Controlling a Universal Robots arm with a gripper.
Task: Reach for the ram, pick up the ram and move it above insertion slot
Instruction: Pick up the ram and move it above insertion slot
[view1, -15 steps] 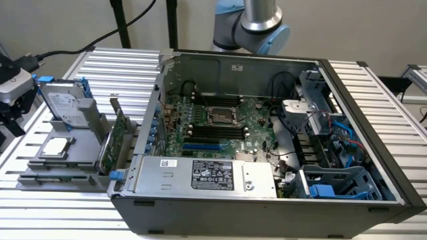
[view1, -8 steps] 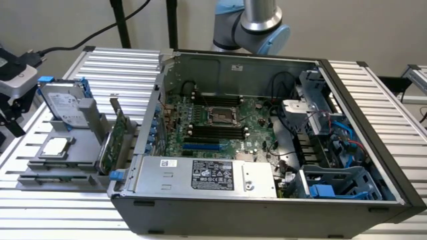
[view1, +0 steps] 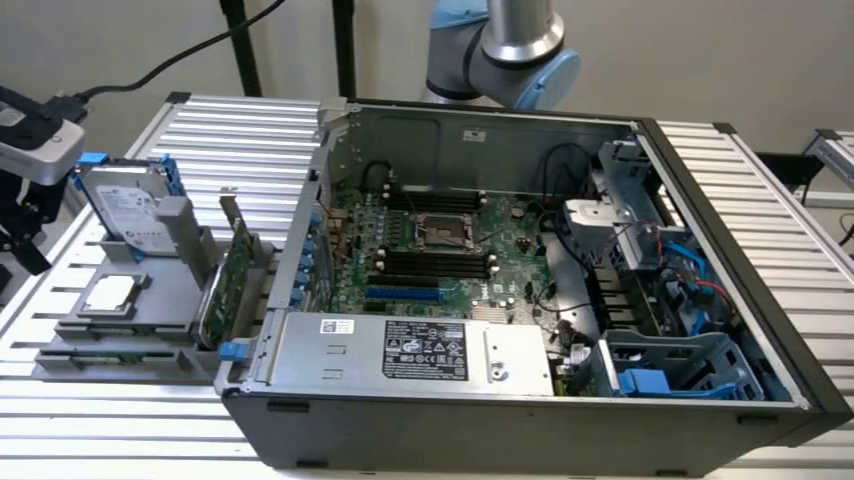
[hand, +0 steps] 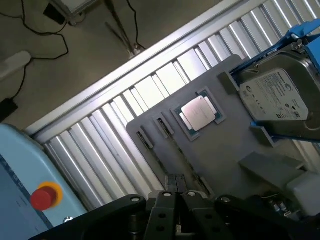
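An open computer case (view1: 534, 420) sits on a slatted metal bench (view1: 240, 130), taking up most of its width. On the exterior view's left, just beside the case wall, a grey tray (view1: 80, 365) lies flat on the slats. The ram (view1: 114, 353) rests in a narrow groove along the tray's near edge, well apart from the black memory slots (view1: 434, 265) on the motherboard (view1: 454, 285) inside the case. A processor (hand: 199, 112) lies flat in its own recess in the middle of the tray, and a hard drive (hand: 280, 97) stands tilted in a blue bracket at the far end. The arm (view1: 514, 45) rises behind the case. In the wrist view the gripper (hand: 178, 196) hangs over the tray, nearest the ram (hand: 180, 157), which shows as a thin strip on edge; it holds nothing, and whether the jaws are open or closed cannot be told. Bare slats run between the tray and the bench edge, with floor (hand: 75, 65) and loose cables (hand: 35, 37) beyond. A red button (hand: 42, 196) sits on a blue box near the bench edge.
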